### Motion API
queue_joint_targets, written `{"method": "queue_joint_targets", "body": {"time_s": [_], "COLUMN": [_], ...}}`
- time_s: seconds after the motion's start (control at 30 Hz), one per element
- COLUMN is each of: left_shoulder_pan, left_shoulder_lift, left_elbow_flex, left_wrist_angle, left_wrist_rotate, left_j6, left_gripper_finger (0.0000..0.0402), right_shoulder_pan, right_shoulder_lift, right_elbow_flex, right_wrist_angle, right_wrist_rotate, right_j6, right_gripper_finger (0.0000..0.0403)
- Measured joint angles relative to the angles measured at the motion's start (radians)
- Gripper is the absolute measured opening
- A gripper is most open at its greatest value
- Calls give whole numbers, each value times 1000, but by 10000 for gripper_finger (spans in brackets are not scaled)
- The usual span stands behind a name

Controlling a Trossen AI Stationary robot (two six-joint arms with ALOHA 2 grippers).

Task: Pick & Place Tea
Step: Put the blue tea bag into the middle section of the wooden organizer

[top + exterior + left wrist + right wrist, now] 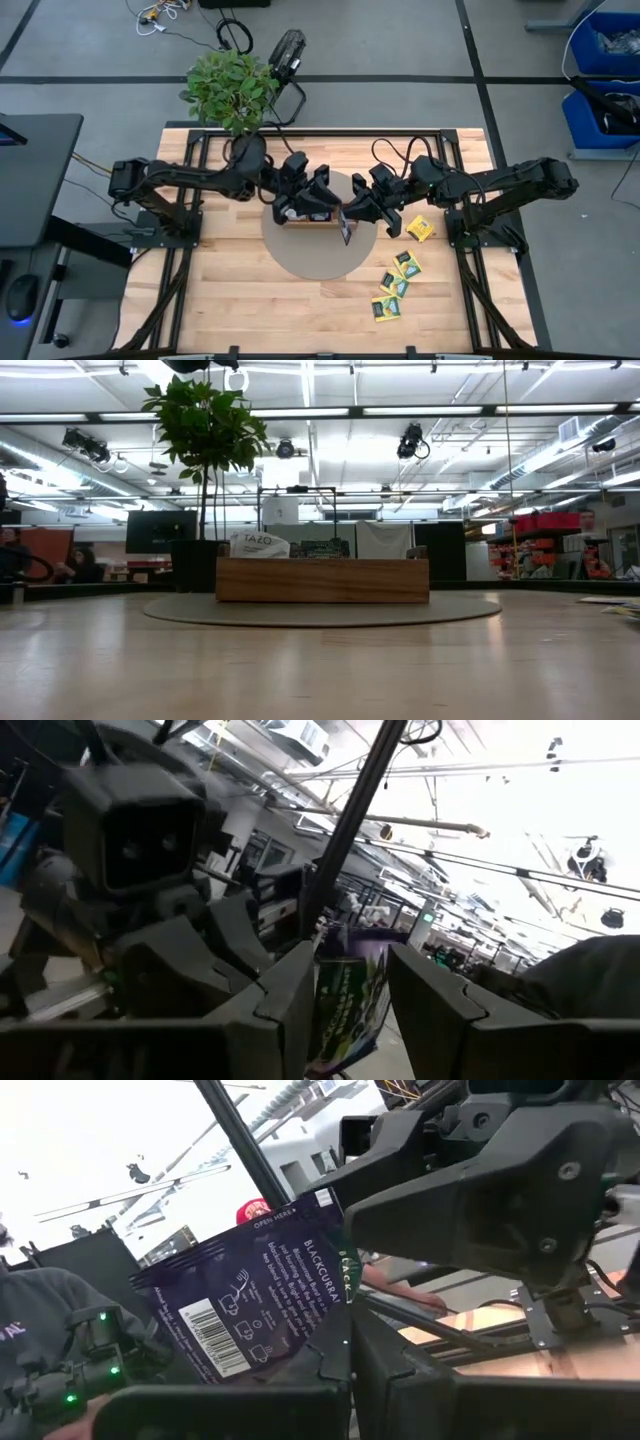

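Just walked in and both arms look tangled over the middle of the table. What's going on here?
The two grippers meet above the round mat, beside the wooden tray. The right gripper is shut on a dark blue tea packet, holding it up in the air. The left gripper has its fingers either side of a packet too, seemingly the same one, so this looks like a handover. Four yellow-green packets lie loose on the table to the right. One white packet already sticks out of the tray.
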State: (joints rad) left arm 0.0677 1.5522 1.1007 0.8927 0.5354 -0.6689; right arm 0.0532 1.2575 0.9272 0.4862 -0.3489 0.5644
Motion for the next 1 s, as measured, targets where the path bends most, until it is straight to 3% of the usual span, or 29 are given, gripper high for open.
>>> {"method": "queue_joint_targets", "body": {"time_s": [1.0], "left_shoulder_pan": [-4], "left_shoulder_lift": [12], "left_elbow_flex": [-1], "left_wrist_angle": [4], "left_wrist_rotate": [-42], "left_j6": [16], "left_gripper_finger": [138], "right_shoulder_pan": [0], "right_shoulder_lift": [0], "right_elbow_flex": [0], "right_wrist_angle": [1], "right_wrist_rotate": [26], "right_j6": [1], "right_gripper_finger": [0]}}
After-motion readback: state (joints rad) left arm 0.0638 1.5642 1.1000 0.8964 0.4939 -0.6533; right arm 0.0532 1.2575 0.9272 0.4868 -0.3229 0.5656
